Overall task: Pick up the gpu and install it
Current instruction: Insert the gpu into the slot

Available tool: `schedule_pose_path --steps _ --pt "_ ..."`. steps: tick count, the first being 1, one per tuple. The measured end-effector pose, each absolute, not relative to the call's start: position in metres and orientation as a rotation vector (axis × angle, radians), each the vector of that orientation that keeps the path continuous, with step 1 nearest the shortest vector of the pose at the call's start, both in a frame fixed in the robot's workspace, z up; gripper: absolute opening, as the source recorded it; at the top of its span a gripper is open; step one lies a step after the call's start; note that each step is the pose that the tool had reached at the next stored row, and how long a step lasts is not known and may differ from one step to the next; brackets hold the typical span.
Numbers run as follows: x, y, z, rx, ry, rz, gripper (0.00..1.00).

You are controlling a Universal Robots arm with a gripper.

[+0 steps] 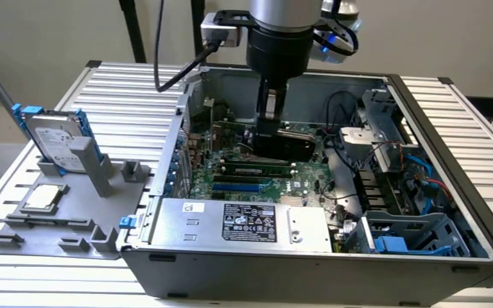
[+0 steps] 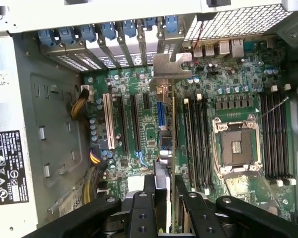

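My gripper point(image 1: 268, 122) hangs from the arm over the open computer case point(image 1: 435, 115) and is shut on the gpu point(image 1: 287, 144). The gpu is a thin dark card held upright just above the green motherboard point(image 1: 255, 176). In the wrist view the gpu point(image 2: 172, 148) is seen edge-on between the black fingers point(image 2: 149, 191), with my gripper point(image 2: 165, 191) closed on its top edge. Its silver bracket point(image 2: 170, 65) points at the row of rear slot covers. The card hangs over the expansion slots, beside the long black slot point(image 2: 134, 124).
A grey fixture point(image 1: 58, 224) on the exterior view's left holds a hard drive with blue rails point(image 1: 58, 138) and a square silver CPU chip point(image 1: 43, 197). Inside the case are the power supply point(image 1: 238, 221), drive cages point(image 1: 418, 237), cables and the CPU socket point(image 2: 237, 146).
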State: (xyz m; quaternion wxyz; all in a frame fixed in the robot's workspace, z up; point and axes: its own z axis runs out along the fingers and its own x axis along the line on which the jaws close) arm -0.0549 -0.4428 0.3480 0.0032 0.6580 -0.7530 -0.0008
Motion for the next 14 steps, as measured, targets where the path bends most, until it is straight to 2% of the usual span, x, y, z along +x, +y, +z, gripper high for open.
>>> schedule_pose_path --steps 14 --pt "-0.087 -0.443 0.325 2.084 -2.358 0.014 0.27"
